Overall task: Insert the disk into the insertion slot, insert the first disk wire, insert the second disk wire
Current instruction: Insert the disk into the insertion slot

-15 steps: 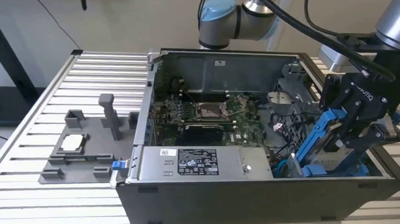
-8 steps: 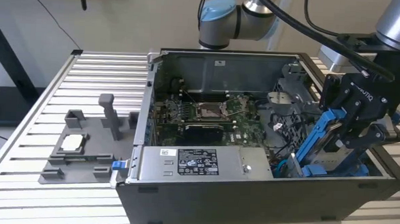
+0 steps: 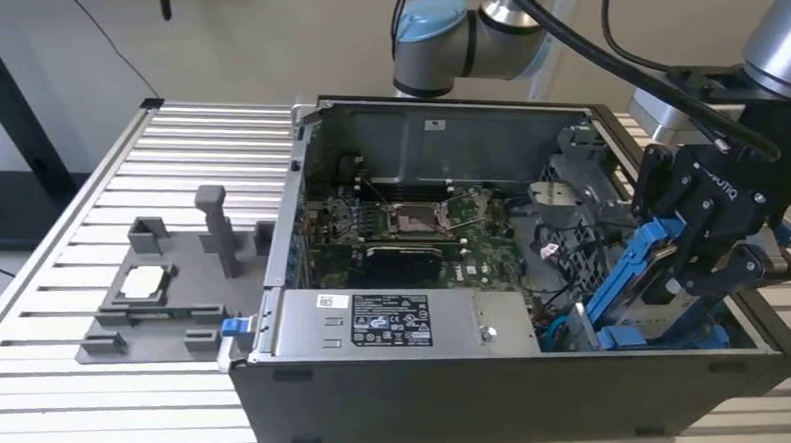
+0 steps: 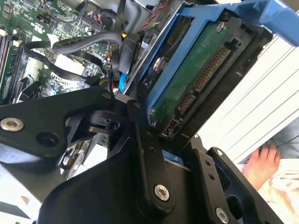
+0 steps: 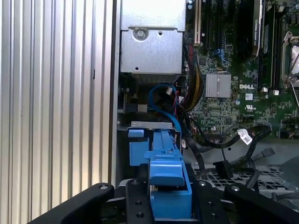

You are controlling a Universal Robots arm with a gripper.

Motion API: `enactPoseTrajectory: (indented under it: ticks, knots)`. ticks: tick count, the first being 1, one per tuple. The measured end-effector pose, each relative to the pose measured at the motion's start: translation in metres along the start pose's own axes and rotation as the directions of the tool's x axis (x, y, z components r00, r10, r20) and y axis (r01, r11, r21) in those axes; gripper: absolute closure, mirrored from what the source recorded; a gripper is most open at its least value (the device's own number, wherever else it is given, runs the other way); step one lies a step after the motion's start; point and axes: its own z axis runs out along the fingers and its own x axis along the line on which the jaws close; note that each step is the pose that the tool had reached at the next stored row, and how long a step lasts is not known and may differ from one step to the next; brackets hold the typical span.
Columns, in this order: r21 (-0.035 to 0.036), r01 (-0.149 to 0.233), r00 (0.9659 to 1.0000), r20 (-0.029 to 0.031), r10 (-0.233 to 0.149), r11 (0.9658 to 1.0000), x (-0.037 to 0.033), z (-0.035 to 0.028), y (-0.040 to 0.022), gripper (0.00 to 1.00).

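Where the claw (image 3: 707,280) is clamped on the disk (image 3: 629,277), the disk stands tilted at the exterior view's right, low in the case (image 3: 494,411) beside the slot (image 5: 137,150). A white printed label marks the silver box (image 3: 391,321).

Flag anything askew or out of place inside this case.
The disk, clamped by the gripper, stands steeply tilted at the case corner on the exterior view's right, not seated; loose cables lie beside it.
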Motion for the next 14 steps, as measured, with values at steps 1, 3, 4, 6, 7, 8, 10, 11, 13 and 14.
enactPoseTrajectory:
  ticks: [1,3,4,6,7,8,10,11,13,14]
  knots:
    - [0.0,0.0,1.0,0.0,0.0,1.0,0.0,0.0,0.0,0.59]
    - [0.0001,0.0,1.0,0.0,0.0,1.0,0.0,0.0,0.0,0.59]
    - [0.0001,0.0,1.0,0.0,0.0,1.0,0.0,0.0,0.0,0.57]
    - [0.0001,0.0,1.0,-0.0001,0.0,1.0,0.0,0.0,0.0,0.51]
    - [0.0002,0.0,1.0,0.0,0.0,1.0,0.0,0.0,0.0,0.51]
    - [0.0002,0.0,1.0,0.0,0.0,1.0,0.0,0.0,0.0,0.45]
    - [0.0003,0.0,1.0,0.0,0.0,1.0,0.0,0.0,0.0,0.45]
    - [0.0003,0.0,1.0,0.0,0.0,1.0,0.0,0.0,0.0,0.45]
    - [0.0003,0.0,1.0,0.0,0.0,1.0,0.0,0.0001,0.0,0.45]
    - [0.0003,0.0,1.0,0.0001,0.0,1.0,0.0,0.0001,0.0,0.45]
